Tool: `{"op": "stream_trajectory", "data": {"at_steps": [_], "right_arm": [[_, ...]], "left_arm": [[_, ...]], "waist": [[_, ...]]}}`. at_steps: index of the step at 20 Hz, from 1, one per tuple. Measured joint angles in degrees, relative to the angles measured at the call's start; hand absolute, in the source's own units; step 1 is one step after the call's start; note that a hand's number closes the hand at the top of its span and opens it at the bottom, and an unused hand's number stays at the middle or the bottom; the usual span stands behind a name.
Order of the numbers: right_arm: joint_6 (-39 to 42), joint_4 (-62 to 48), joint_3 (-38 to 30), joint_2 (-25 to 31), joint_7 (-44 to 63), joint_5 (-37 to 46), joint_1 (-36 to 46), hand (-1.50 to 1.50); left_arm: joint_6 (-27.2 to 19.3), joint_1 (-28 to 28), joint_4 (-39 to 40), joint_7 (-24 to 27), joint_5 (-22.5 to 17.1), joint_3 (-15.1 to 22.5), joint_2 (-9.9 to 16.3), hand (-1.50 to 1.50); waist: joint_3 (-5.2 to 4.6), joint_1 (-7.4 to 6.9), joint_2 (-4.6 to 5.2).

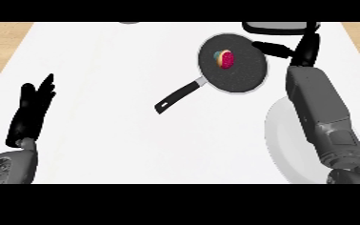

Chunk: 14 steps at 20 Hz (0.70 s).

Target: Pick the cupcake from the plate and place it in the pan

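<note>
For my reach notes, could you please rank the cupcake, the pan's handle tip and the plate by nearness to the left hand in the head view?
From the left hand, at the view's left edge:
1. Pan's handle tip, mid-counter.
2. Cupcake, lying in the pan, farther back and right.
3. Plate, at the right edge, partly under the right forearm.

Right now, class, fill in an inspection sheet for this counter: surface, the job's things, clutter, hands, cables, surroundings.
Surface: white counter top, wood showing at the far corners.
Job's things: cupcake lies in the black pan, whose handle points toward the near left; white plate at the right is partly hidden by the right forearm, and nothing shows on its visible part.
Clutter: a dark-rimmed object at the far right edge, cut off by the view; cannot tell what it is.
Hands: left hand resting open at the left edge, fingers up; right hand beside the pan's right rim, holding nothing.
Cables: nothing seen.
Surroundings: nothing seen.
</note>
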State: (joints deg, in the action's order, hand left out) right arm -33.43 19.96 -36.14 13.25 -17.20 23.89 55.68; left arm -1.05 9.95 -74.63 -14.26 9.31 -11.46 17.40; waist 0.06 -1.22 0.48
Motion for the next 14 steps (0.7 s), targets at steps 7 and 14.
{"op": "stream_trajectory", "data": {"at_steps": [7, 14], "right_arm": [[9.43, 9.99, 0.45, 4.43, 0.36, -4.42, -9.33, -1.50], [22.41, 26.07, 1.79, 8.23, 5.48, -8.99, -22.76, -1.50]], "left_arm": [[0.77, -2.21, 0.07, 0.77, -0.84, -1.71, 0.98, 0.00], [0.21, -3.78, -1.29, 0.42, -0.68, -1.83, 0.26, 0.00]], "waist": [[-0.09, 1.90, -0.80], [-0.15, 2.85, -1.13]]}}
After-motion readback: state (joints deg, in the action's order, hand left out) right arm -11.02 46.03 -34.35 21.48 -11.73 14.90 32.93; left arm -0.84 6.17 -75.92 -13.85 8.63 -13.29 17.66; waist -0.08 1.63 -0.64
